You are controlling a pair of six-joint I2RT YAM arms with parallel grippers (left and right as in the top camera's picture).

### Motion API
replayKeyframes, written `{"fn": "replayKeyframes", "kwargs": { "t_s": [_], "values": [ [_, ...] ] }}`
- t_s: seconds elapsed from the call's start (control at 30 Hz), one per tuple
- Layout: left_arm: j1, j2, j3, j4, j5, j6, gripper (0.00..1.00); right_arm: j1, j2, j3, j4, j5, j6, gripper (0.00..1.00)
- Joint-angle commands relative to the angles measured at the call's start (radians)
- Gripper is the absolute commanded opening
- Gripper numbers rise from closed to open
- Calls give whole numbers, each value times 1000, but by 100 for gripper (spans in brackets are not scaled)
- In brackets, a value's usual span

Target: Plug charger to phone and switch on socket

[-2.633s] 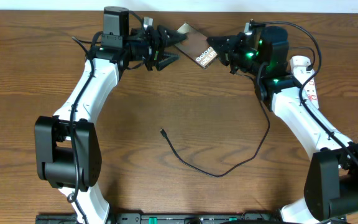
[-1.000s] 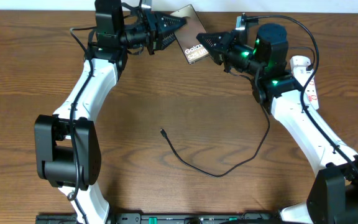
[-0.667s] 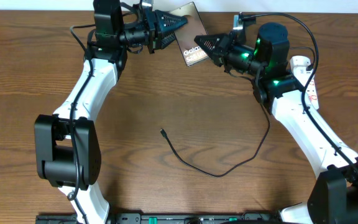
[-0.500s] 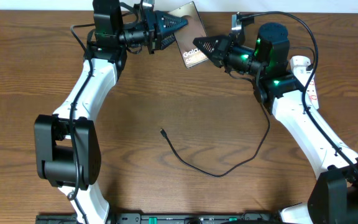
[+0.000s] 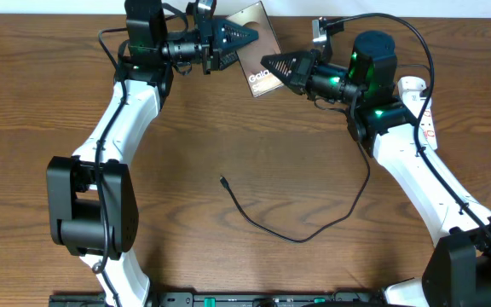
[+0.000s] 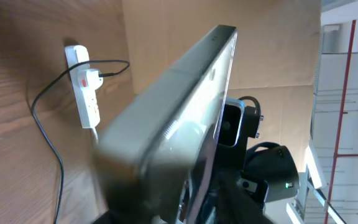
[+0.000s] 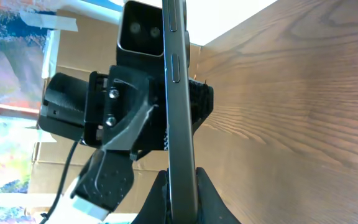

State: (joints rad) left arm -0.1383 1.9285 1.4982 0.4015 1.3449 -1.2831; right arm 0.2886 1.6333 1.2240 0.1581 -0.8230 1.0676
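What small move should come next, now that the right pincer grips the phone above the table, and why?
Probably close the left pincer. The right pincer alone clamps the phone, and the charger tip lies untouched on the table, nearer the left arm.

A brown wood-grain table [image 5: 228, 111] is backed by cardboard panels [image 6: 278, 43], a red pole [image 6: 343, 93] beyond.

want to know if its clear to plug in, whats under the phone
Only wooden table shows beneath the phone, held up by the right gripper. The overhead view cannot show the patch straight below: the phone covers it.
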Motion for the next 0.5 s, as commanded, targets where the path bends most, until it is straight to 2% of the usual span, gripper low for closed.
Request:
{"fn": "replayKeyframes", "kwargs": {
  "t_s": [0.0, 0.27, 0.47],
  "values": [
    [-31, -34, 31, 35, -5, -36, 23, 44, 41, -31, -42, 2, 77, 1],
    [-35, -34, 31, 35, -97, -63, 21, 108, 41, -31, -36, 54, 107, 1],
    [-37, -34, 31, 35, -100, -63, 21, 125, 41, -31, -35, 62, 107, 1]
  ]
}}
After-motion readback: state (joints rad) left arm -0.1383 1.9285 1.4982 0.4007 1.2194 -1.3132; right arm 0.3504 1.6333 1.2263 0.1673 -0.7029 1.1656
